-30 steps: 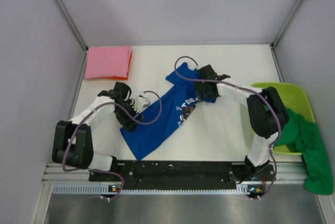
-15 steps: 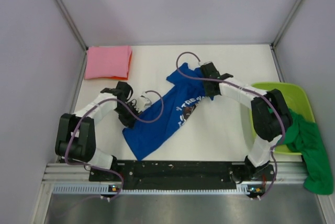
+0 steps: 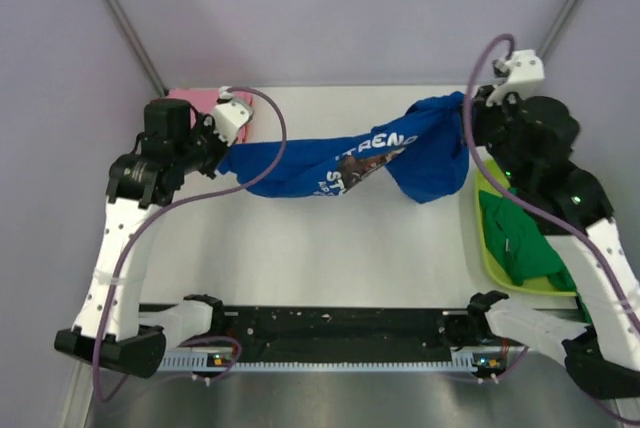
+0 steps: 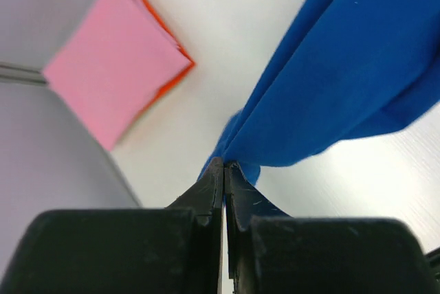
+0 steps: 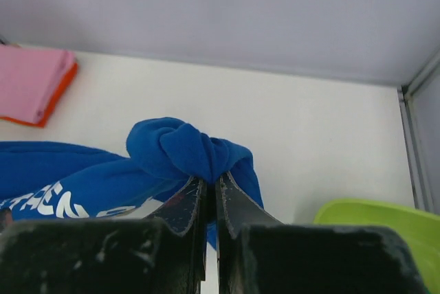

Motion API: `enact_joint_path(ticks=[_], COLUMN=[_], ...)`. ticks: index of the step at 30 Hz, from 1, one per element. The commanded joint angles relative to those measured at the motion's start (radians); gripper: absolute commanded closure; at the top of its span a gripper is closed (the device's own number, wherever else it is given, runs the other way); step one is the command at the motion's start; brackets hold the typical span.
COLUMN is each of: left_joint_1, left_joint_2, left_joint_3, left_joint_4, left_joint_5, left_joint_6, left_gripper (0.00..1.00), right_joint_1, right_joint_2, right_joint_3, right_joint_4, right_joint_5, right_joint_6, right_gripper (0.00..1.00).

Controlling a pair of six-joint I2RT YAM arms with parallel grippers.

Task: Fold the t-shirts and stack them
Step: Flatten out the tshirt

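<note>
The royal blue t-shirt with white lettering hangs stretched above the table between both arms. My left gripper is shut on its left end. My right gripper is shut on a bunched right end. The cloth sags in the middle, and its right part droops below the right jaws. A folded pink t-shirt lies at the table's far left corner with an orange edge beneath it. A green t-shirt lies crumpled in the tub.
The lime-green plastic tub stands at the table's right edge, under my right arm. Grey walls close in the table at the back and on both sides. The metal rail with the arm bases runs along the near edge.
Both grippers shut on the blue t-shirt's ends and rose, lifting it off the table and pulling it out sideways. The green t-shirt still hangs over the tub's right side.
</note>
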Motion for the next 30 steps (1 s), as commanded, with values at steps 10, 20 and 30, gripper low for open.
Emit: enact_joint_path(ticks=[10, 20, 30], left_joint_1=[0.005, 0.016, 0.12], left_joint_2=[-0.179, 0.009, 0.749], left_joint_3=[0.244, -0.055, 0.394], left_joint_4=[-0.267, -0.059, -0.052], left_joint_5=[-0.071, -0.028, -0.043], left_joint_6=[-0.04, -0.028, -0.111], left_gripper=[1.0, 1.0, 0.48], right_joint_1=[0.0, -0.045, -0.144], right_joint_2=[-0.21, 0.199, 0.88], right_joint_3=[0.184, 0.153, 0.427], right_joint_4=[-0.198, -0.111, -0.241], right_joint_5=[-0.458, -0.191, 0.045], right_joint_6=[0.073, 0.067, 0.073], right_gripper=[1.0, 1.0, 0.12])
